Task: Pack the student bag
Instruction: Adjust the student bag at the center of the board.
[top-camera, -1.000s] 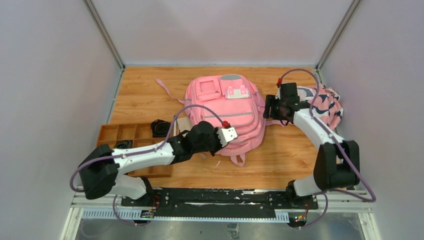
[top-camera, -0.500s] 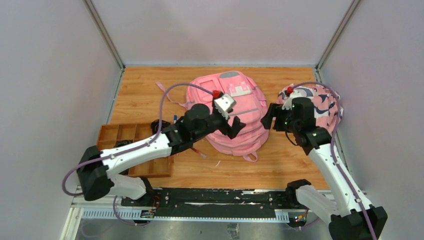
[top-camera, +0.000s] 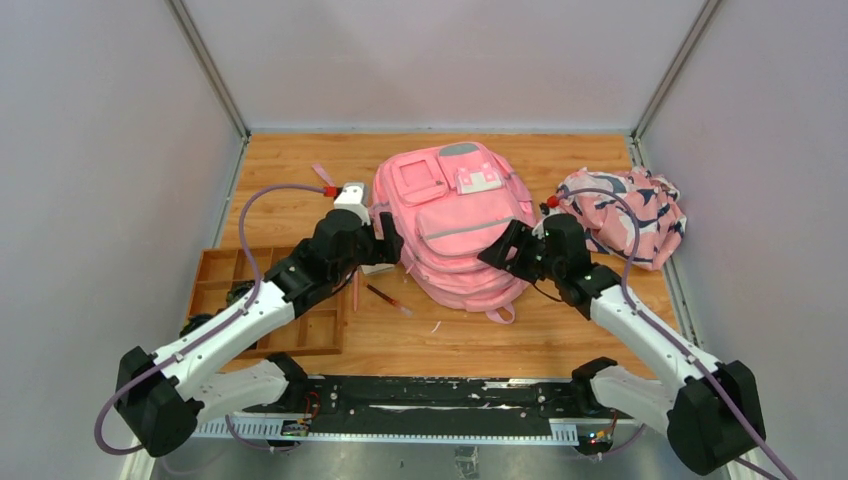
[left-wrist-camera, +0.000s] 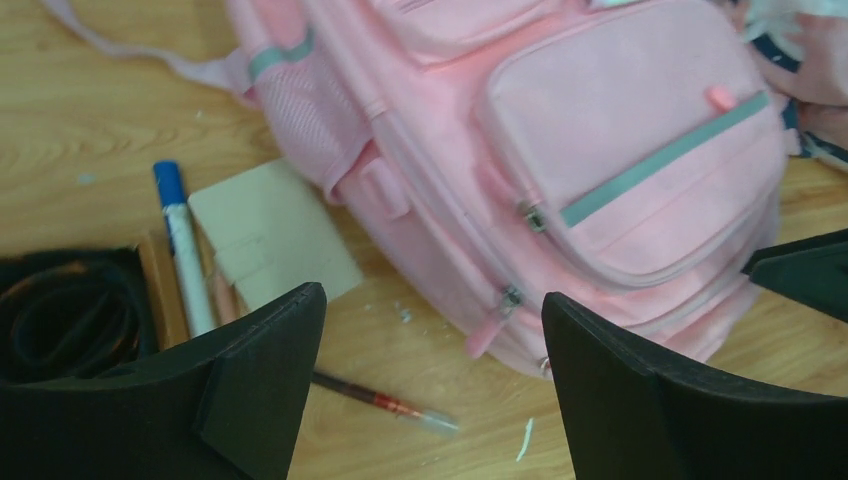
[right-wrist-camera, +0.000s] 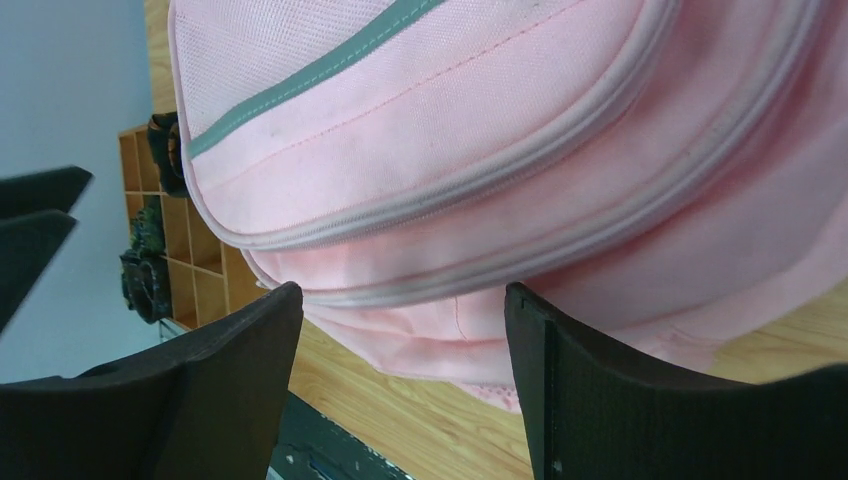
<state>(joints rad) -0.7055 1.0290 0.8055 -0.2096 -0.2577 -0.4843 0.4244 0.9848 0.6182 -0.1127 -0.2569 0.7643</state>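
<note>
While the student bag (top-camera: 455, 215) lay between them, the left gripper (left-wrist-camera: 432, 300) and right gripper (right-wrist-camera: 402, 290) stood apart, holding nothing.

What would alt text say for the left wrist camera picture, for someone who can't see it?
A pink student bag lies on a wooden table, seen beyond the open black fingers of the left gripper. Beside the bag lie a blue-capped marker, a beige card and a red pen.

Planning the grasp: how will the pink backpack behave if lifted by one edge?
The student bag is soft fabric, lying slumped, so it would probably sag and fold. Its loose strap may trail or snag. Pushed, it likely bunches on the table rather than rolling.
</note>
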